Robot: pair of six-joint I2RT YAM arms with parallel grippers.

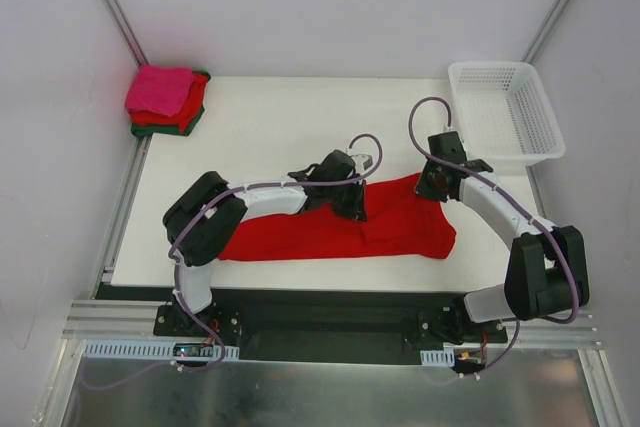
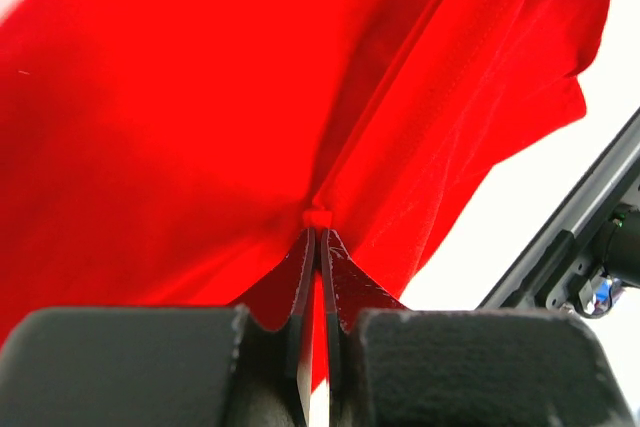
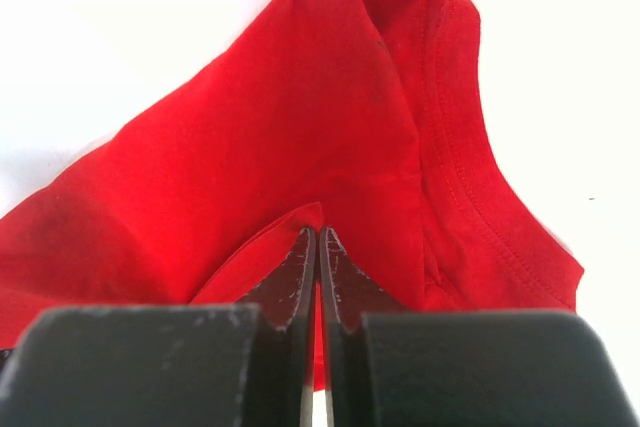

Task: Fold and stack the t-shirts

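— Where's the red t-shirt (image 1: 330,232)?
— Along the table (image 1: 280,127)'s near edge; my left pincer (image 2: 318,223) and right pincer (image 3: 317,234) both clamp its cloth (2 thin pinches).
— Risk?
— Uneven pulling could slip one, skewing the fold.

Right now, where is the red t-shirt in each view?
Top external: the red t-shirt lies across the near half of the white table.
Left wrist: it fills most of the picture, pinched by the left gripper.
Right wrist: centre, collar upper right, pinched by the right gripper.
Shared landmark: the white table.
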